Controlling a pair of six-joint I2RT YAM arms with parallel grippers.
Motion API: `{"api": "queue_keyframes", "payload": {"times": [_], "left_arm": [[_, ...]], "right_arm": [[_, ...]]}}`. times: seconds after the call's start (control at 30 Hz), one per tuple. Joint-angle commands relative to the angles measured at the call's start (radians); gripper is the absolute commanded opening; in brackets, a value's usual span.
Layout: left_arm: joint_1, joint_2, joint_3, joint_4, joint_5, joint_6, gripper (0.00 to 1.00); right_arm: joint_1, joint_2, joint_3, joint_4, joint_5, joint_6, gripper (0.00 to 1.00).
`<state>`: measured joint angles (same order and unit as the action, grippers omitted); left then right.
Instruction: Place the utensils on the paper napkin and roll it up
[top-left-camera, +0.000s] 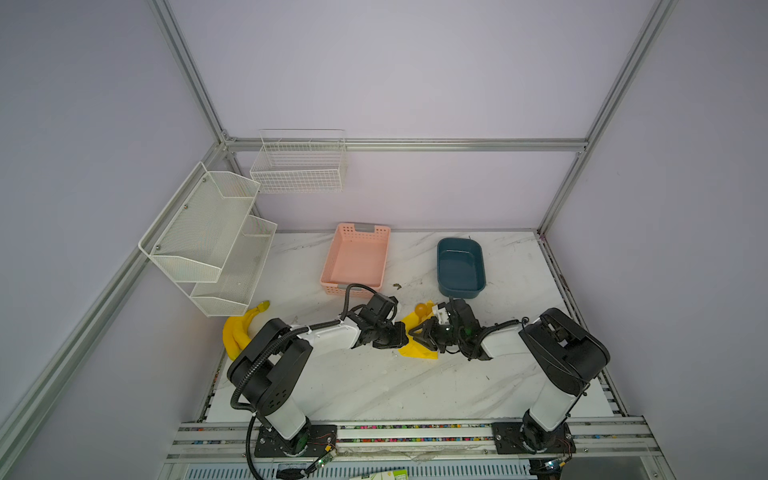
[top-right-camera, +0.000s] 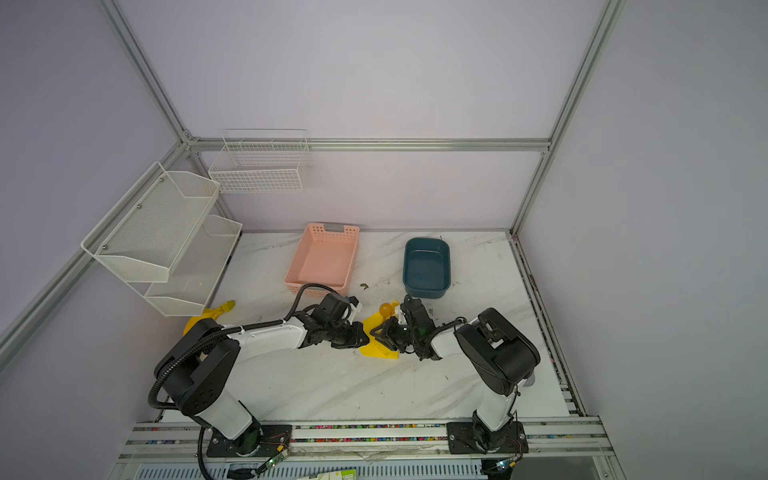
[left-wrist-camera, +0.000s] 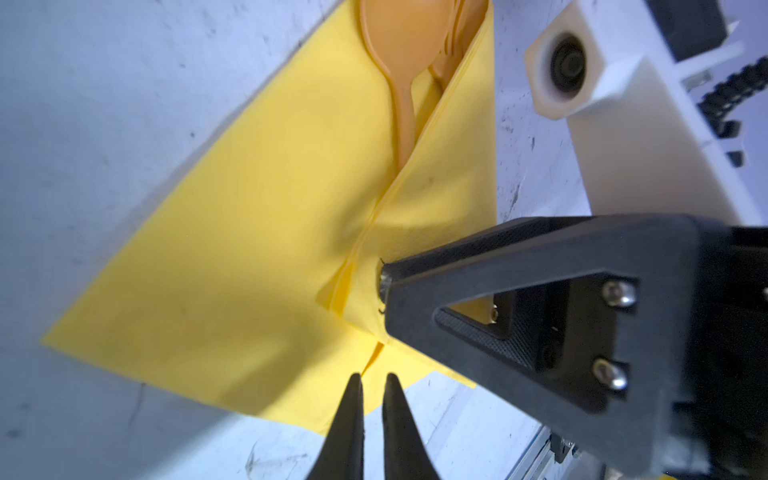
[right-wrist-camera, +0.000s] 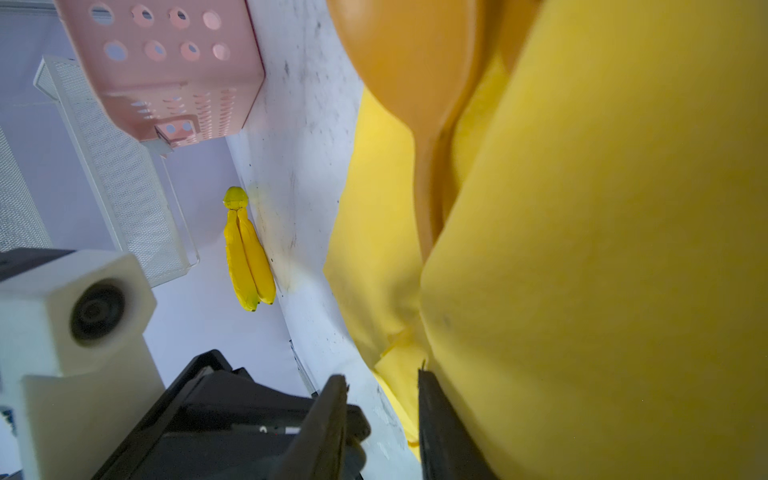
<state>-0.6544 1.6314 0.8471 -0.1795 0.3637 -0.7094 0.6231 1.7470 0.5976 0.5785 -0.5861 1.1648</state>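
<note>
The yellow paper napkin (top-left-camera: 419, 353) (top-right-camera: 380, 352) lies mid-table, one side folded over the utensils. An orange-gold spoon (left-wrist-camera: 399, 50) (right-wrist-camera: 411, 62) sticks out of the fold, its bowl (top-left-camera: 421, 309) past the napkin's far edge. A second orange piece (left-wrist-camera: 453, 54) lies beside it, half under the flap; the rest of the utensils are hidden. My left gripper (left-wrist-camera: 372, 380) (top-left-camera: 404, 332) is nearly shut, its tips over the napkin's near corner. My right gripper (right-wrist-camera: 380, 380) (top-left-camera: 415, 332) stands open, one finger (right-wrist-camera: 432, 415) against the folded flap (right-wrist-camera: 602, 249), nothing gripped.
A pink basket (top-left-camera: 357, 257) and a dark blue tub (top-left-camera: 460, 268) stand behind the napkin. Yellow bananas (top-left-camera: 239, 332) lie at the left edge beneath white mesh shelves (top-left-camera: 208, 241). A wire basket (top-left-camera: 299, 166) hangs on the back wall.
</note>
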Motion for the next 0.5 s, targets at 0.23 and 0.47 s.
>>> {"api": "queue_keyframes", "payload": {"times": [0.23,0.47], "left_arm": [[0.033,-0.022,0.045,0.019,0.001,0.028,0.09],[0.033,0.035,0.087,0.061,0.041,0.022,0.00]], "right_arm": [[0.006,0.015,-0.013,-0.020,0.005,0.013,0.28],[0.006,0.019,-0.009,-0.032,0.000,0.007,0.26]]}}
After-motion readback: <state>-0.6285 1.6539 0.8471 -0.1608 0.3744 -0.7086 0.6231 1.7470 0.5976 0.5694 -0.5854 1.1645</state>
